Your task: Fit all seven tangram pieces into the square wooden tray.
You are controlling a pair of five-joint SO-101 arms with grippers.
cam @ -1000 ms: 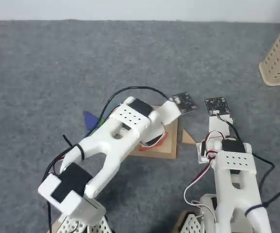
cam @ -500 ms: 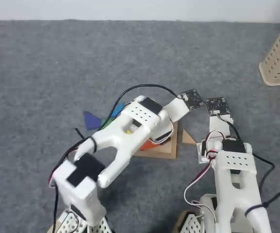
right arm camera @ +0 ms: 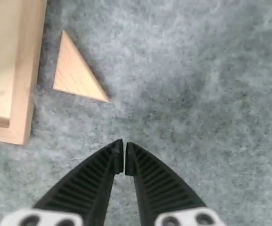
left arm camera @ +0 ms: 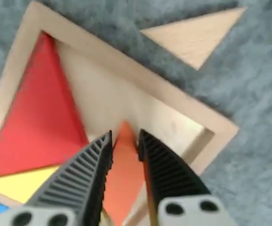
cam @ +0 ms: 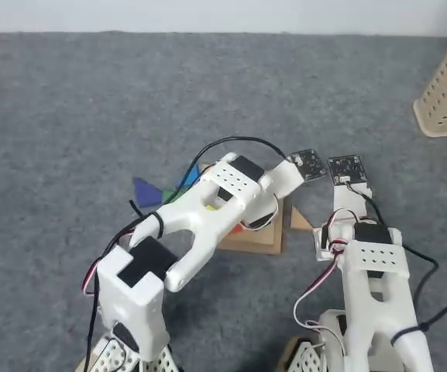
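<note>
Orange triangle [left arm camera: 124,174]: clamped by left gripper [left arm camera: 125,141] over a vacant corner of the tray [left arm camera: 126,70]. Jamming against the rim is risked if released tilted. Right gripper [right arm camera: 124,157]: closed, empty.

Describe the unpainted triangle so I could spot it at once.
Find the square wooden tray in the middle of the grey carpet. Just outside its rim, on the right arm's side, a small triangle lies flat on the carpet. Unlike the red triangle inside the tray, it is bare wood.
</note>
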